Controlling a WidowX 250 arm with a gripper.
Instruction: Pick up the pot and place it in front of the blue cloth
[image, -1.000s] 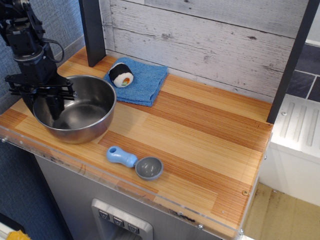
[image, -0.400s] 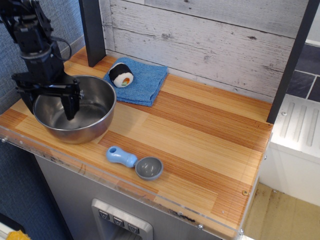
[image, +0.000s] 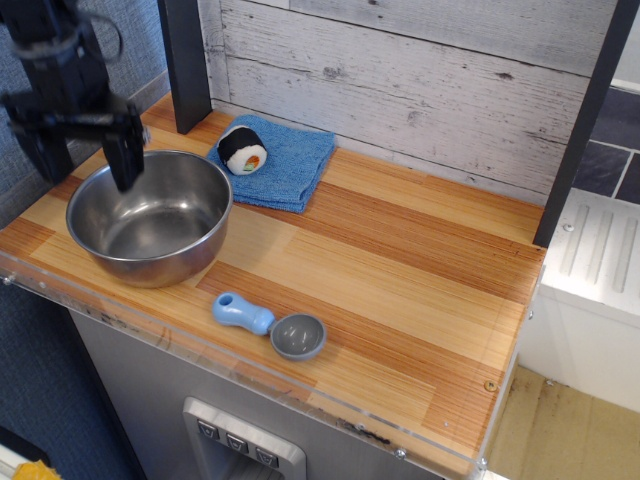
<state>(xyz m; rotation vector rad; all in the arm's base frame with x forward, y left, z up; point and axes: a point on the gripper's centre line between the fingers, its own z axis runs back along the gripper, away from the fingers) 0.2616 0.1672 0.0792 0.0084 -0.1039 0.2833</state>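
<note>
The pot (image: 150, 216) sits upright on the wooden surface (image: 400, 270) near its left end, its near wall close to the front edge and its left wall close to the left edge. The end effector (image: 80, 150) hangs above the pot's back-left rim with its two fingers spread wide and nothing between them; one finger (image: 125, 158) points down over the rim and the other stands outside the pot to the left. From this view I cannot tell whether either finger touches the rim.

The cloth (image: 285, 160) lies flat just behind and to the right of the pot, its near corner almost at the pot's rim and its far edge against the plank wall (image: 420, 80). A sushi toy (image: 243, 149) rests on the cloth's left part, nearest the pot. A scoop (image: 272, 326) lies in front of the pot and to its right, near the front edge.

To the right of the pot and in front of the cloth the wood is bare. A dark post (image: 185, 62) stands behind the pot.
</note>
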